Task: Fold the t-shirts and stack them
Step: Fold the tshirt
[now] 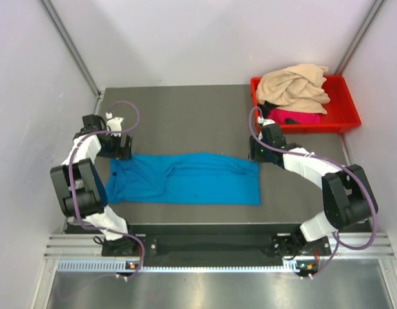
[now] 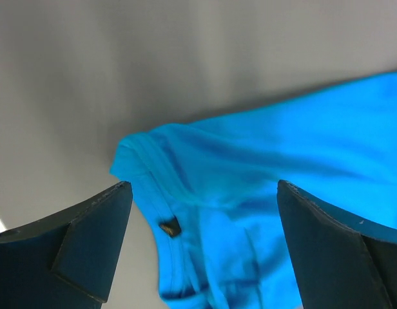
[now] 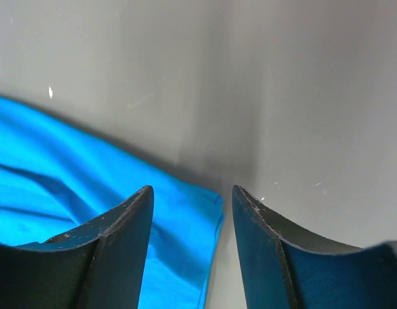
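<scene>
The turquoise-blue t-shirt point(image 1: 185, 179) lies folded into a long flat band across the table. My left gripper point(image 1: 118, 149) is open above its far left corner; the left wrist view shows the collar end with a small dark label point(image 2: 169, 226) between the fingers point(image 2: 95, 225). My right gripper point(image 1: 256, 153) is half open and closing above the far right corner, whose edge point(image 3: 208, 219) lies between the fingers point(image 3: 121, 238). The beige-tan t-shirt point(image 1: 294, 87) is heaped in the red bin, with the magenta-pink t-shirt point(image 1: 294, 117) under it.
The red plastic bin point(image 1: 343, 119) stands at the back right corner of the grey table point(image 1: 185, 116). White walls close in the left, back and right sides. A metal rail runs along the near edge by the arm bases.
</scene>
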`<move>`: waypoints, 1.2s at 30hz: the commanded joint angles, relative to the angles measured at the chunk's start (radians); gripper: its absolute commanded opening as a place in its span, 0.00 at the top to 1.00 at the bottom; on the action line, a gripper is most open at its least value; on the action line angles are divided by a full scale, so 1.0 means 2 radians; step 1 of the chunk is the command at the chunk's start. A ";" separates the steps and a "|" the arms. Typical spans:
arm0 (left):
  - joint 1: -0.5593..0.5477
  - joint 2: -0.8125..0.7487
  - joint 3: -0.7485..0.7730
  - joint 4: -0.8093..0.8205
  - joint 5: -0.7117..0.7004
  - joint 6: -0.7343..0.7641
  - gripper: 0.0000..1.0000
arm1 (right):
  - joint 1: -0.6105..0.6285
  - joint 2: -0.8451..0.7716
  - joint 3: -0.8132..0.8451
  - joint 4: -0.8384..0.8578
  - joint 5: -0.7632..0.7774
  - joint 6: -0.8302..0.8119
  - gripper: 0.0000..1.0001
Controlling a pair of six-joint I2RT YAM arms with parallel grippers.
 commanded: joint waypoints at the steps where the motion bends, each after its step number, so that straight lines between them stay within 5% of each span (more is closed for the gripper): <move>1: 0.011 0.039 -0.007 0.052 -0.052 -0.041 0.01 | -0.018 0.000 0.001 0.000 -0.041 -0.015 0.48; 6: 0.014 0.067 -0.016 0.071 -0.017 -0.028 0.03 | -0.035 0.015 -0.022 0.019 -0.070 -0.013 0.48; 10: 0.013 0.086 -0.019 0.092 0.007 -0.030 0.16 | -0.042 0.050 -0.026 0.051 -0.104 -0.007 0.64; 11: 0.013 0.089 -0.017 0.098 0.010 -0.032 0.24 | -0.045 0.053 -0.025 0.052 -0.104 -0.003 0.69; 12: 0.012 0.092 -0.015 0.104 0.014 -0.041 0.42 | -0.048 0.056 -0.025 0.053 -0.103 0.000 0.74; 14: 0.012 0.105 -0.004 0.112 0.023 -0.041 0.55 | -0.057 0.054 -0.032 0.060 -0.103 0.006 0.88; 17: 0.007 0.131 0.020 0.109 0.025 -0.044 0.98 | -0.065 0.041 -0.038 0.059 -0.095 0.008 1.00; 24: -0.022 0.209 0.133 0.104 -0.039 -0.084 1.00 | -0.079 0.011 -0.057 0.040 -0.062 0.018 1.00; 36: -0.171 0.424 0.501 0.061 -0.113 -0.081 1.00 | -0.079 -0.084 -0.163 0.030 -0.089 0.115 1.00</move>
